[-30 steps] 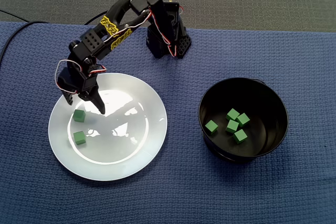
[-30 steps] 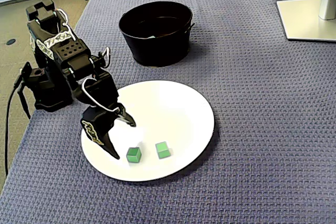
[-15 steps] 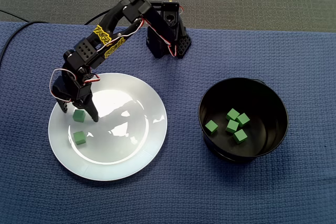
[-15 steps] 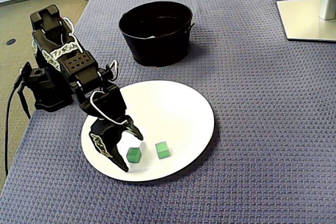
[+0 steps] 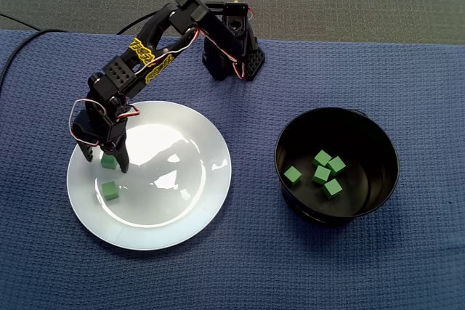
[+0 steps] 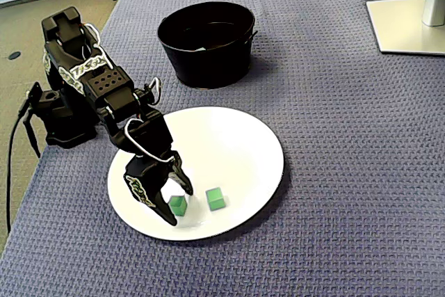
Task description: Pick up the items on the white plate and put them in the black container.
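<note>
Hand (image 6: 179, 205), now lower, astride green cube (image 6: 177, 204)

Blue woven cloth-covered table (image 5: 363, 266) bearing white plate (image 5: 190, 195), black container (image 5: 374, 179), arm base (image 5: 231, 56), pale stand foot (image 6: 407, 26).

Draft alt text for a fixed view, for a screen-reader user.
Seen from above, the robot's gripper straddles a green cube on a white plate, jaws apart; a second green cube lies nearby on the plate. To the right, a black container holds five green cubes.
</note>
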Available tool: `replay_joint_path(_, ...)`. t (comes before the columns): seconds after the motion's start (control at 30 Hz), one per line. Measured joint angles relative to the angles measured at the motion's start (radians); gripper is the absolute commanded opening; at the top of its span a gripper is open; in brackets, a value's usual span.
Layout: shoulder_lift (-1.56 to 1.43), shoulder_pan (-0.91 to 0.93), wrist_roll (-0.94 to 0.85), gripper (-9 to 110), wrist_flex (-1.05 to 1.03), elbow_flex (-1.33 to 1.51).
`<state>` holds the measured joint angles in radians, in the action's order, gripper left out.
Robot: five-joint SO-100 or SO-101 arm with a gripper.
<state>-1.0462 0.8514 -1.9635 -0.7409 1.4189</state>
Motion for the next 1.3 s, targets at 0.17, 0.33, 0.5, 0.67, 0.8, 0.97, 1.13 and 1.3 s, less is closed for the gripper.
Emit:
replay_joint_path(0.17,0.000,0.000,0.009,20,0.051,0.009)
replay_joint_path(0.33,-0.008,0.005,0.015,26,0.083,0.041)
replay_joint_path(0.5,-0.037,0.009,0.041,23,0.103,0.101)
replay_joint_path(0.67,-0.058,0.009,0.094,23,0.133,0.149)
replay_joint_path(0.8,-0.086,0.008,0.130,23,0.135,0.187)
replay_joint_path(0.97,-0.115,0.000,0.166,18,0.150,0.233)
replay_joint_path(1.13,-0.133,-0.028,0.183,0,0.183,0.272)
replay_joint_path(1.3,-0.135,-0.037,0.206,0,0.192,0.290)
